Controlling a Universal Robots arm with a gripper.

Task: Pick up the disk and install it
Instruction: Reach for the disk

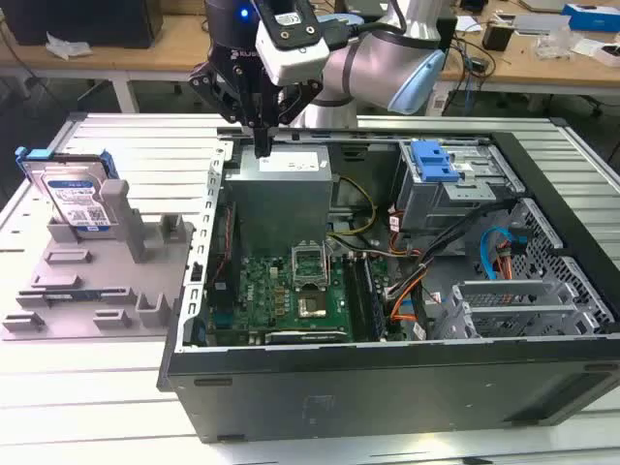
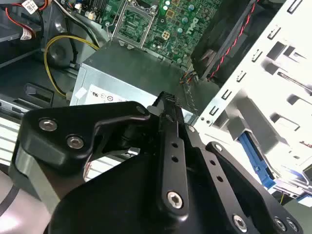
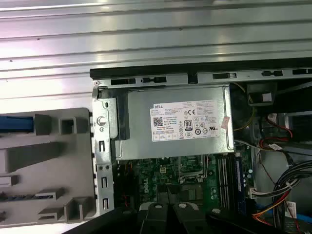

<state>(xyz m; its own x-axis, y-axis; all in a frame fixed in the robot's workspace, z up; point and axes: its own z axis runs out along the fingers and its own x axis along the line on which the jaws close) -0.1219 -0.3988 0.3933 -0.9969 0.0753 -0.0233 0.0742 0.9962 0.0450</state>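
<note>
The disk point(image 1: 73, 194), a silver drive with a white-and-blue label and a blue frame, stands on edge in the grey holder block point(image 1: 97, 281) at the exterior view's left. Its blue edge point(image 3: 14, 124) also appears in the first wrist view. My gripper point(image 1: 262, 145) hangs over the open computer case, just above the silver power supply point(image 1: 281, 184) and well to the right of the disk. Its black fingers point(image 2: 168, 105) are pressed together with nothing between them, so it is shut and holds nothing.
The open computer case point(image 1: 387, 387) lies on the slatted metal table point(image 1: 97, 407), showing the green motherboard point(image 1: 291, 291), cables and a drive cage point(image 1: 455, 184) with a blue clip point(image 1: 433, 160). Wooden benches with clutter stand behind.
</note>
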